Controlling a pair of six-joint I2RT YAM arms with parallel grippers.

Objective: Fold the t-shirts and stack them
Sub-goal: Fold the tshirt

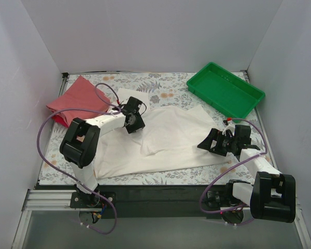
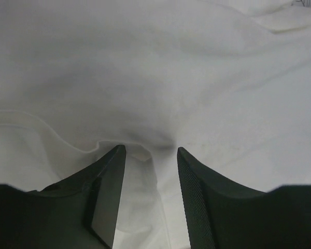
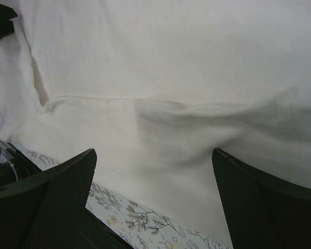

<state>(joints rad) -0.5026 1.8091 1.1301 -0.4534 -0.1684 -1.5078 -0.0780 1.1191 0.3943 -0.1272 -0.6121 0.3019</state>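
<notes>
A large cream-white t-shirt (image 1: 168, 137) lies spread and rumpled across the middle of the table, plain side up, with no print showing. Folded salmon-pink and red tees (image 1: 79, 98) lie stacked at the back left. My left gripper (image 1: 136, 127) is low over the shirt's upper left edge. In the left wrist view it (image 2: 149, 150) is open, with a raised fold of white cloth (image 2: 140, 153) between the jaws, not clamped. My right gripper (image 1: 204, 144) is at the shirt's right side. In the right wrist view it (image 3: 153, 153) is wide open over the shirt's hem (image 3: 160, 155).
A green plastic tray (image 1: 249, 98) stands at the back right. The table has a floral cover (image 1: 160, 83), with white walls on three sides. A white cloth piece (image 1: 130, 95) lies just behind the left gripper. Purple cables loop from both arms.
</notes>
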